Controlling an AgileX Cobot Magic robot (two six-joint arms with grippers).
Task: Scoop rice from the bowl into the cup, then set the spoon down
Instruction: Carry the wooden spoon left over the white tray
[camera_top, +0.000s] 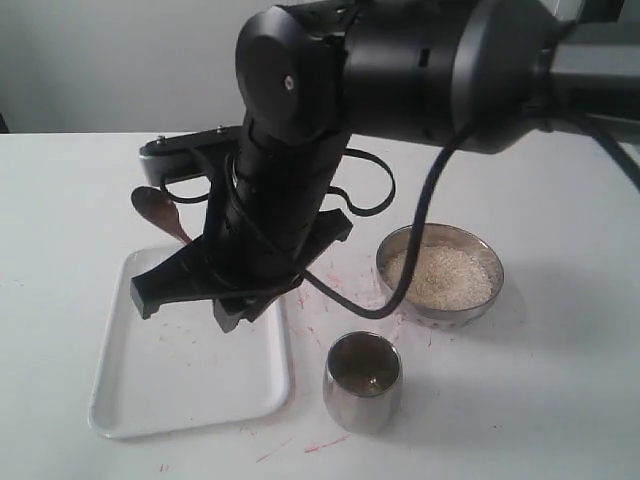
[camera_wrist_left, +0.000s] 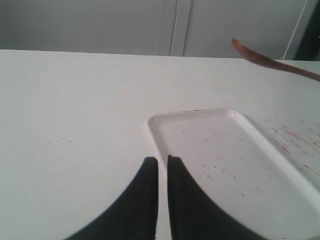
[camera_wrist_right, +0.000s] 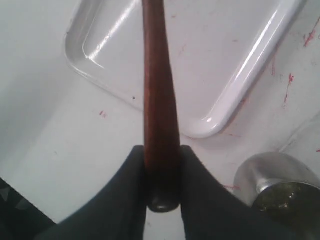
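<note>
My right gripper (camera_wrist_right: 162, 150) is shut on the handle end of the reddish-brown spoon (camera_wrist_right: 157, 75), held in the air over the white tray (camera_wrist_right: 215, 65). In the exterior view the spoon's round bowl (camera_top: 155, 208) sticks out to the left of the big black right arm, above the tray's far end. The steel bowl (camera_top: 486, 262) with pale rice (camera_top: 440, 278) stands to the right. The steel cup (camera_top: 363, 382) stands in front of it, its inside dark. My left gripper (camera_wrist_left: 162, 159) is partly open and empty, held in the air by the tray's corner.
The white tray (camera_top: 190, 380) lies at the left front of the white table, and nothing lies in it except a few specks. Red marks and stray grains dot the table between tray, cup and bowl. The right arm's black cable loops near the bowl's rim.
</note>
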